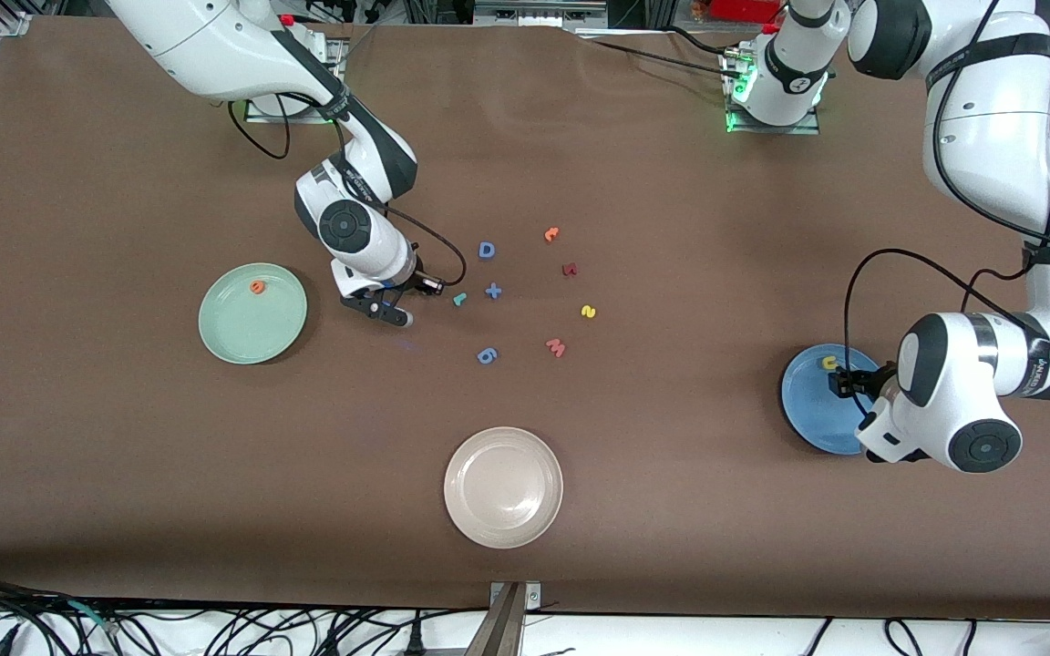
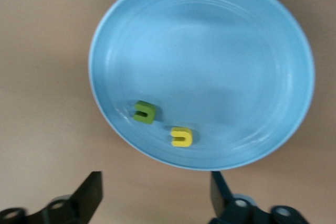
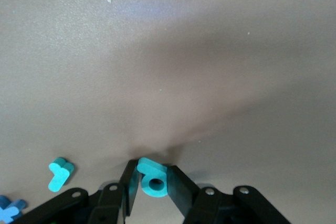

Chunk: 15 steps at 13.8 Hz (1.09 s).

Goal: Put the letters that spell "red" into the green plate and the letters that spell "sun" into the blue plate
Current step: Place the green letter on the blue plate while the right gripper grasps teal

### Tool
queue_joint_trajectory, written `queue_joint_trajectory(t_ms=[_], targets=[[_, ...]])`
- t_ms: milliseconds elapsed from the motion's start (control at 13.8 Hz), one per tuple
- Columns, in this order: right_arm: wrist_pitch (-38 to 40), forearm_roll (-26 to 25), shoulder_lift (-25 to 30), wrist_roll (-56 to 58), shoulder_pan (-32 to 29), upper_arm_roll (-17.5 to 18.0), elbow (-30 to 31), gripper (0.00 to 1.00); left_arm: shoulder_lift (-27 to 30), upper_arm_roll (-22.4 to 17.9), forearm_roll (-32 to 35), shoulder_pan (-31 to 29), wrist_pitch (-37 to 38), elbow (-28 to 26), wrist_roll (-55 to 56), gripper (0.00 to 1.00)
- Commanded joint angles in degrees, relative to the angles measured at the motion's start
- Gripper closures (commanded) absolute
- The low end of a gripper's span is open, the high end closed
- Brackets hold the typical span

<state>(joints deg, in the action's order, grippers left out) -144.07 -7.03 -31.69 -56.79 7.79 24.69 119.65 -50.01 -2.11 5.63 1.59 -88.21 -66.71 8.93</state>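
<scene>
- We see the blue plate (image 1: 812,415) near the desk's left-arm end; the left gripper (image 2: 156,192) hangs over its rim, fingers spread and empty.
- Inside lie an olive arch (image 2: 144,112) and a yellow arch (image 2: 182,136), side by side, apart.
- The right gripper (image 3: 153,184), beside the green plate (image 1: 252,312), pinches the teal "d" (image 3: 153,177), stem pointing away from the wrist.
- The teal "r" (image 3: 60,173) lies just beside on open desk.
- An orange "e" (image 1: 257,287) sits in the green plate.

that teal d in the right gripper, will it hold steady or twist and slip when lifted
The teal d looks like thin foam, so probably very light and unlikely to sag. The right gripper pinches it by its edges, so it may squash slightly. Gripped near one end, it could pivot a little.
</scene>
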Motion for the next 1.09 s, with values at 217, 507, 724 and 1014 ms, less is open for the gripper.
queue_joint_trajectory(t_ms=[217, 507, 724, 1014], targets=[[-0.6, -1.4, -1.6, -1.0, 0.4, -0.4, -0.6, 0.69, 4.8, 5.6, -10.8, 1.1, -0.5, -3.1, 0.9, 0.00], [-0.5, -1.4, -1.6, -0.9, 0.4, -0.4, -0.6, 0.38, 13.2, 11.9, -10.8, 1.5, -12.6, -16.6, 6.1, 0.00], [-0.5, -1.4, -1.6, -1.0, 0.4, -0.4, -0.6, 0.38, 19.0, 17.2, -10.0, 1.7, -26.2, -29.1, 12.0, 0.00], [-0.5, -1.4, -1.6, -0.9, 0.4, -0.4, -0.6, 0.38, 19.3, 18.7, -6.6, 7.3, -37.3, -35.8, 22.1, 0.00]])
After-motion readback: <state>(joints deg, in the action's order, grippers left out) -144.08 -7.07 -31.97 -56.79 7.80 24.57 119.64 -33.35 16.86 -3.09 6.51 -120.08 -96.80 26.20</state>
